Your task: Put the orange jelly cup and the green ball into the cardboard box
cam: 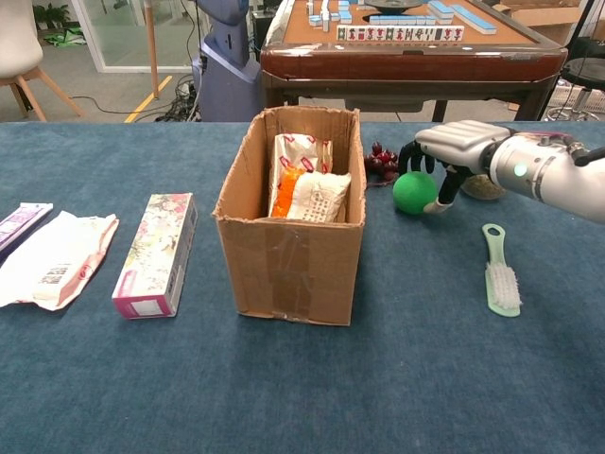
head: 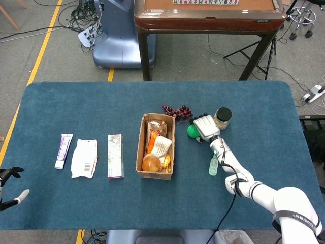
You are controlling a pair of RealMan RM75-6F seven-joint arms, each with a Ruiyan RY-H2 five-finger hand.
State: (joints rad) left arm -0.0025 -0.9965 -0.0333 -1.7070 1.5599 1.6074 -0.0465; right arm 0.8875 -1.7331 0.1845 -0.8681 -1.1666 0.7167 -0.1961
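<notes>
The green ball [head: 191, 131] [cam: 413, 193] rests on the blue table just right of the cardboard box [head: 138, 152] [cam: 288, 265]. My right hand [head: 206, 125] [cam: 456, 144] arches over the ball, fingers hanging at its far left side and the thumb against its right side. The ball still sits on the cloth. An orange round cup [head: 151, 163], apparently the jelly cup, lies in the near end of the box among snack packets; the chest view hides it behind the box wall. My left hand [head: 8, 189] hovers at the table's near left corner, fingers apart and empty.
Dark grapes [head: 177, 111] [cam: 381, 161] and a dark-lidded jar [head: 222, 116] [cam: 484, 186] sit just behind the ball. A green brush [head: 214, 163] [cam: 499, 274] lies near my right forearm. A floral carton [head: 115, 155], a white packet [head: 85, 158] and a tube [head: 63, 150] lie left of the box.
</notes>
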